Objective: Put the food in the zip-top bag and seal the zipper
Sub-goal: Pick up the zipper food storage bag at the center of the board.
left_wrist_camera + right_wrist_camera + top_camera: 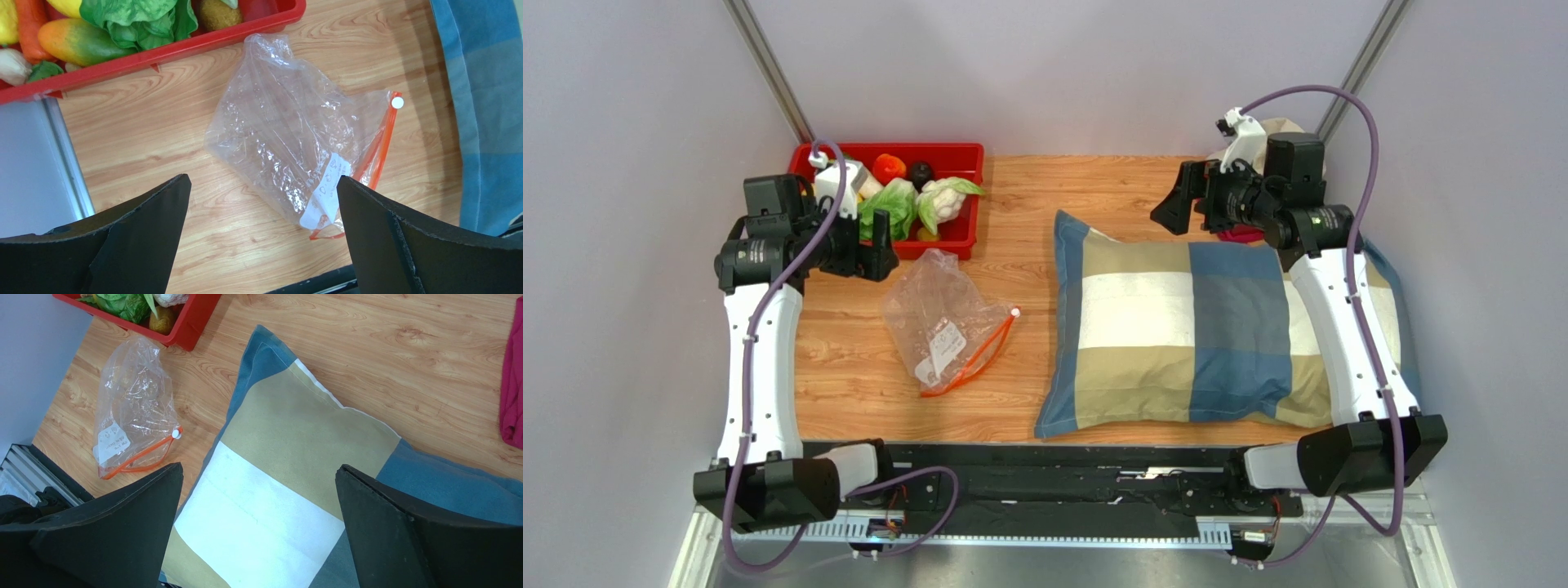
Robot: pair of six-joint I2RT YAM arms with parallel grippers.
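The zip-top bag (940, 319) lies flat and crinkled on the wooden table, with no food showing inside. Its zipper (979, 355) faces the pillow, the two orange strips a little apart and the white slider (1015, 314) at the far end. The bag also shows in the left wrist view (288, 135) and the right wrist view (132, 404). The food (897, 202) sits in the red tray: lettuce (135, 18), cauliflower (946, 196) and red, yellow and orange pieces. My left gripper (873, 245) is open and empty above the tray's near edge, over the bag (263, 179). My right gripper (1185, 208) is open and empty above the pillow's far edge (259, 467).
The red tray (891, 150) stands at the back left. A checked pillow (1185, 325) fills the right half of the table, right of the bag. A magenta cloth (512, 386) lies at the back right. The table's left edge meets a grey rail (37, 159).
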